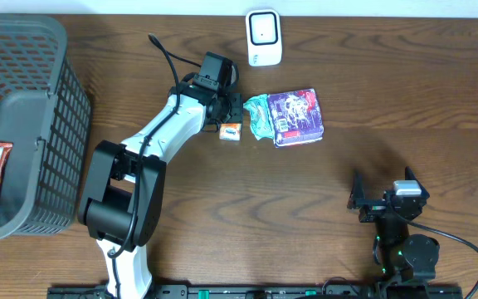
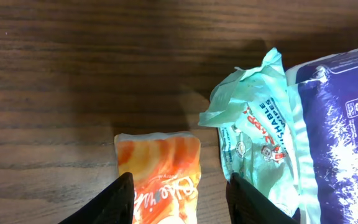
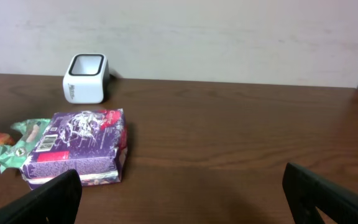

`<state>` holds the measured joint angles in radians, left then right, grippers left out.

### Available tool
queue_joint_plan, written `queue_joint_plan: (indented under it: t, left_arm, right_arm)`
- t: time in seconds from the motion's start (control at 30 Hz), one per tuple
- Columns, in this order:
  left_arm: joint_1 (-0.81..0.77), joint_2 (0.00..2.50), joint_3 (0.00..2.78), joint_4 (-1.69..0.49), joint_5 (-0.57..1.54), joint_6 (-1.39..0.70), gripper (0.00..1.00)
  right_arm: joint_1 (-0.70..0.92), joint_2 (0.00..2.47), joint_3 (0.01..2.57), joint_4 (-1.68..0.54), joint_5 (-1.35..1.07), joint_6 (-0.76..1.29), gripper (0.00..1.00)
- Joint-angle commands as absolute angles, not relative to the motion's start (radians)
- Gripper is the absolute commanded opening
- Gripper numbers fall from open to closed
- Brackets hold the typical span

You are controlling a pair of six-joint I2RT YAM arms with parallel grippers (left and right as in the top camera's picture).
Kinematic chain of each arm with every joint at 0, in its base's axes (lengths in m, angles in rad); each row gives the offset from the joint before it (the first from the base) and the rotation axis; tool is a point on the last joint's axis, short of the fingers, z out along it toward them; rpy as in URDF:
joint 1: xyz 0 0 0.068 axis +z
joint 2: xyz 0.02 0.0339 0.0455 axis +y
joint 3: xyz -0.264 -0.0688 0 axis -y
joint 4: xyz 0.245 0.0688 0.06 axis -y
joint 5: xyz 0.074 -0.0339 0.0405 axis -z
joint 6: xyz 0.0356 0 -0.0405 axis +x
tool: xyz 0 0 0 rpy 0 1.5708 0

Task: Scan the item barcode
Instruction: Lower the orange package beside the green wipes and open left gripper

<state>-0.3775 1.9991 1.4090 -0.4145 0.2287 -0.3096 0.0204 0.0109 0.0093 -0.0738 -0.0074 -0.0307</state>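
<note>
Orange crinkled sachet [image 2: 159, 171] lies below the spread left claw [image 2: 180, 180]; right claw [image 3: 180, 174] gapes wide.

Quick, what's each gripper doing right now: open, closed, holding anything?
Left gripper: jaws open above the small orange plastic packet lying on the brown wooden table.
Right gripper: jaws wide open, holding nothing.

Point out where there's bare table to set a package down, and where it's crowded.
Free: the wide stretch of table right of the purple package, beyond the right gripper; and the middle, between the left arm and right gripper. Crowded: below the scanner, where the left gripper, orange packet, green packet and purple package bunch together.
</note>
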Motion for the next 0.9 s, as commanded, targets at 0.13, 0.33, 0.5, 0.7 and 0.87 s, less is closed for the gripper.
queue_joint_plan:
  t: [0.13,0.33,0.5,0.7,0.87]
  left_arm:
    - [-0.374,1.847,1.438,-0.408,0.208,-0.295,0.48]
    - [-0.357,1.792,1.438,-0.43,0.032,-0.276,0.41]
    - [-0.345,1.798,1.412,-0.477,-0.056,-0.27,0.08]
    - [-0.344,1.853,1.361,-0.478,-0.083,-0.27,0.08]
    - [-0.344,1.941,1.359,-0.477,-0.06,-0.274,0.08]
  right_arm:
    - [0.012,0.006,0.005,-0.075,-0.009,-0.039,0.99]
    - [0.012,0.006,0.005,-0.075,-0.009,-0.039,0.99]
    - [0.012,0.006,0.005,-0.075,-0.009,-0.039,0.99]
    - [0.012,0.006,0.005,-0.075,-0.009,-0.039,0.99]
    - [0.012,0.006,0.005,-0.075,-0.009,-0.039,0.99]
